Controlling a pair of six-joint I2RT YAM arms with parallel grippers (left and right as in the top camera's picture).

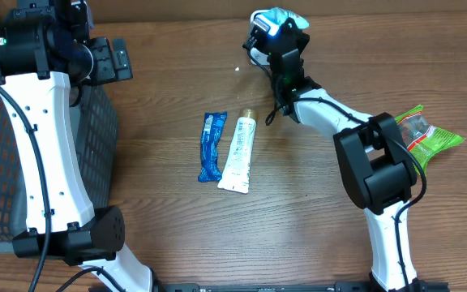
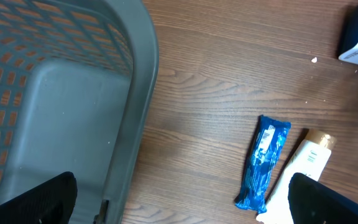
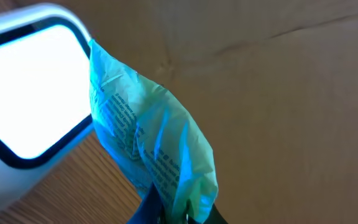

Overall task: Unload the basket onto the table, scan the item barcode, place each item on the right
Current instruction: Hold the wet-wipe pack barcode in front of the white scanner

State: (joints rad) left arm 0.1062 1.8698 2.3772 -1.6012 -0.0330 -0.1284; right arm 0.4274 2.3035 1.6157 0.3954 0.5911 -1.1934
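Clearly, right end effector (image 3: 166,214) pinches a teal packet (image 3: 148,143) beside the scanner (image 3: 30,93); left end effector (image 2: 182,205) gapes wide.

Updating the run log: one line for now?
right hand shut on teal packet | packet beside scanner | left hand open by basket

Brown wood-grain table (image 1: 169,231), evenly lit

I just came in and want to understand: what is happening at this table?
The right hand is shut on a teal packet and holds it beside the lit scanner. The left hand hangs open near the gray basket, holding nothing. A blue wrapper and a white tube lie side by side on the table.
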